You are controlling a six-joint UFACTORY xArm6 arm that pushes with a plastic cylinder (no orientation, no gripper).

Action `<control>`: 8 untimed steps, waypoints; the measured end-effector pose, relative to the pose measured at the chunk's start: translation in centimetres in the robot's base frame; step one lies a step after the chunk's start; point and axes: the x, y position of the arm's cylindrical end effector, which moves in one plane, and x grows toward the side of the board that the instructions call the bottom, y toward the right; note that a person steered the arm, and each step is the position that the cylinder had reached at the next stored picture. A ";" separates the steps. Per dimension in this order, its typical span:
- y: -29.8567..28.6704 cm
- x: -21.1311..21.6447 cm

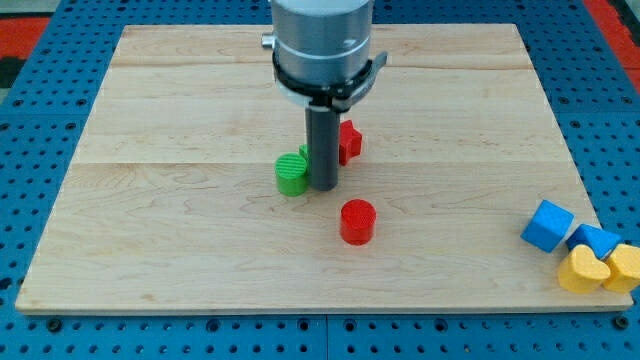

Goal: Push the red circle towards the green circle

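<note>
Near the bench's middle, slightly toward the near edge, stands the red circle (pixel 357 221), an upright short cylinder resting flat on the wood. It sits apart from everything else, with bare wood all round it.

Up and to the left of it, farther back, is the green circle (pixel 292 174), also upright, its ribbed top showing. A gap of bare bench lies between the two circles. A sliver of another green block (pixel 304 152) shows just behind the green circle, mostly hidden by the rod; its shape cannot be made out.

My tip (pixel 323 187) rests on the bench just right of the green circle, touching it or very nearly so, and behind and slightly left of the red circle, clear of it. The end effector is a plain dark rod with nothing that opens or closes, and it holds nothing.

Behind the rod on its right side, a red block (pixel 349 141) of angular shape is partly hidden.

Far off at the near right corner, a cluster sits together: a blue cube (pixel 547 225), a second blue block (pixel 597 240) beside it, a yellow heart (pixel 582 270), and another yellow block (pixel 625 267) cut off by the view's right edge.

The wooden bench (pixel 180 110) lies on a blue pegboard (pixel 40 120).
</note>
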 end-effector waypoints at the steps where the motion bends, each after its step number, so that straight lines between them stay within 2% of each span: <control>1: -0.4 -0.8; 3: -0.1 1.1; 5: 5.6 1.3; 8: 5.3 7.7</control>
